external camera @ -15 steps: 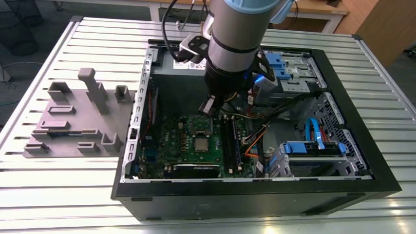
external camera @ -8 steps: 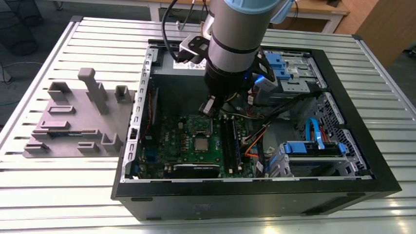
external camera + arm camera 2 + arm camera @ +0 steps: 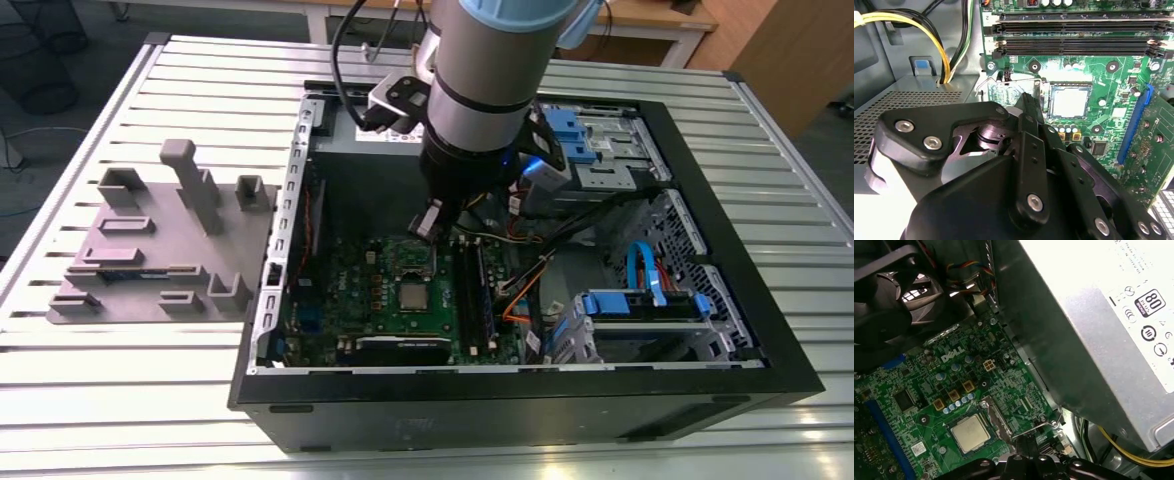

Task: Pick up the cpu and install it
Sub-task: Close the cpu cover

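The cpu (image 3: pixel 416 297), a small square chip with a silver-grey top, lies flat in its socket on the green motherboard (image 3: pixel 354 300) inside the open computer case. It shows in both wrist views (image 3: pixel 1070 101) (image 3: pixel 970 432). The socket's metal frame (image 3: pixel 996 416) stands raised beside the chip, and a wire lever (image 3: pixel 1040 426) runs next to it. My gripper (image 3: pixel 430 222) hangs inside the case above the board, a little off the chip toward the frame and lever. Its black fingers (image 3: pixel 1029 107) come together at the tip with nothing held between them.
A grey plastic fixture (image 3: pixel 160 250) with upright blocks stands on the slatted table at the exterior view's left. The power supply (image 3: pixel 1094 330), a black fan (image 3: pixel 884 305), memory slots (image 3: pixel 1074 35), yellow cables (image 3: pixel 939 45) and blue drive bays (image 3: pixel 641 300) crowd the case around the board.
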### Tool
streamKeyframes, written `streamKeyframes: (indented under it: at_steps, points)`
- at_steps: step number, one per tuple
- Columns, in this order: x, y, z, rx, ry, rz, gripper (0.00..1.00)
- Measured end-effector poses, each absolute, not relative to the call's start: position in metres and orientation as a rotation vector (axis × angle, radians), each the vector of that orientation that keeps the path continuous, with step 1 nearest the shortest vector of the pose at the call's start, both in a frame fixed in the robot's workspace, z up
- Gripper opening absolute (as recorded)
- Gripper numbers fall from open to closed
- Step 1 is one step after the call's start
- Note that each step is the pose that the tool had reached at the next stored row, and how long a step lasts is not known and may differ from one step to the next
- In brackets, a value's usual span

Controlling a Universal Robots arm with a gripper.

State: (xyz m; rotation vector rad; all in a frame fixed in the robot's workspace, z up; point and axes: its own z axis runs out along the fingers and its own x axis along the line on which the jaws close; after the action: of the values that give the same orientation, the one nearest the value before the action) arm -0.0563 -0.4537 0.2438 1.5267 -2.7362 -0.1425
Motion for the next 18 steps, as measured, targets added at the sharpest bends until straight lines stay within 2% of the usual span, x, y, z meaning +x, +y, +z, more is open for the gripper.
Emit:
streamKeyframes:
  at_steps: [18]
  points:
    - [-0.0563,-0.4598,0.2436,1.526,-2.735,-0.139,0.1]
